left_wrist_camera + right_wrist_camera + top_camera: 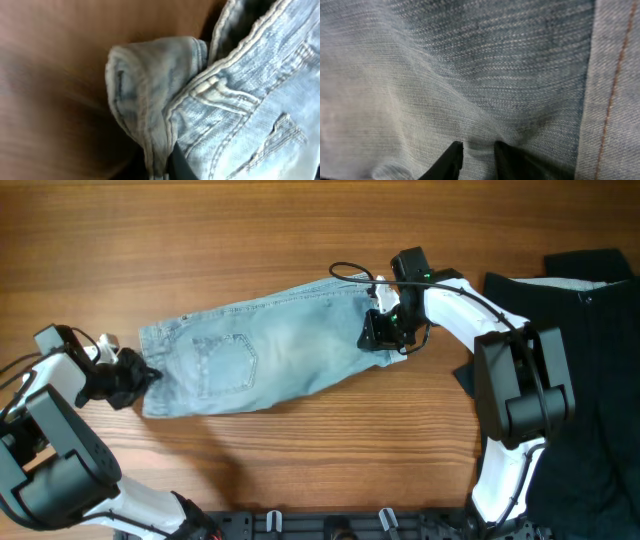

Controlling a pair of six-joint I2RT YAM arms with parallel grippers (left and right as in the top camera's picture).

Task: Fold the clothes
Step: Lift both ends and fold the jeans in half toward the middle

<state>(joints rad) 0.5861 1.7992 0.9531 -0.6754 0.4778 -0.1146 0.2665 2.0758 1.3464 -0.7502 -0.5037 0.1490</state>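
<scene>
Seemingly, denim shorts point(250, 360) in left claw point(143, 377).

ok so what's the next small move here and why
Probably lift the left end a little. The left gripper is shut on the bunched left end of the shorts, and the right gripper is part open over the right end, holding nothing. The shorts lie folded in half lengthwise on the table, so an end must come up before it can fold over.
</scene>
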